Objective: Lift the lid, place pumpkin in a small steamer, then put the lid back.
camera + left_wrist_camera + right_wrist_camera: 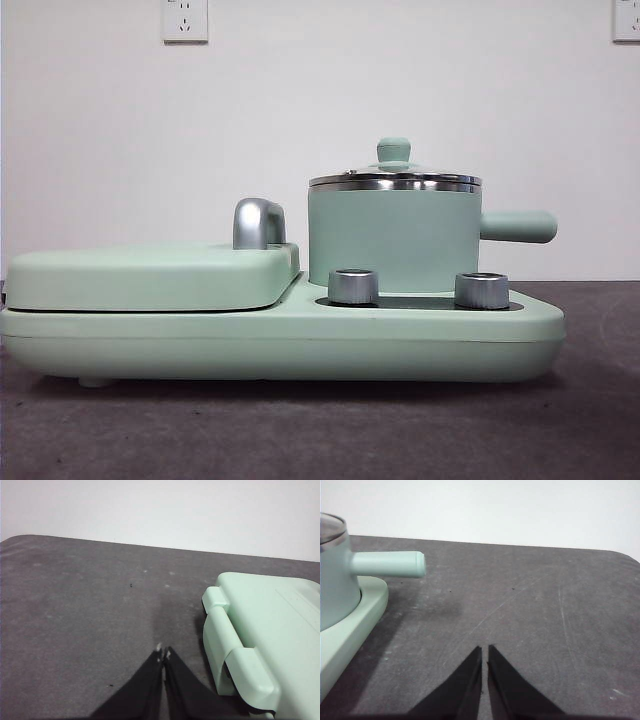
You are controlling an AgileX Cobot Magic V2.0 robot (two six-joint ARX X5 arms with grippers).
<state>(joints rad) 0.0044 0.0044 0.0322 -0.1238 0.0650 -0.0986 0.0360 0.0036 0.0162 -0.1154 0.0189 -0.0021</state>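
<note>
Lid (pixel 394 172) sits on the small steamer (pixel 392 238); left gripper (pixel 163 653) and right gripper (pixel 484 650), both closed, empty: open, pinch the 12 o'clock knob (pixel 394 151) squarely.

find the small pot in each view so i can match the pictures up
Front view: the small pot stands right of centre on the green cooker base, lid on, side handle pointing right.
Left wrist view: not in it; only the cooker's flat cover end shows.
Right wrist view: at the left edge, cut off, handle pointing over the table.
Shared landmark: the straight side handle.
</note>
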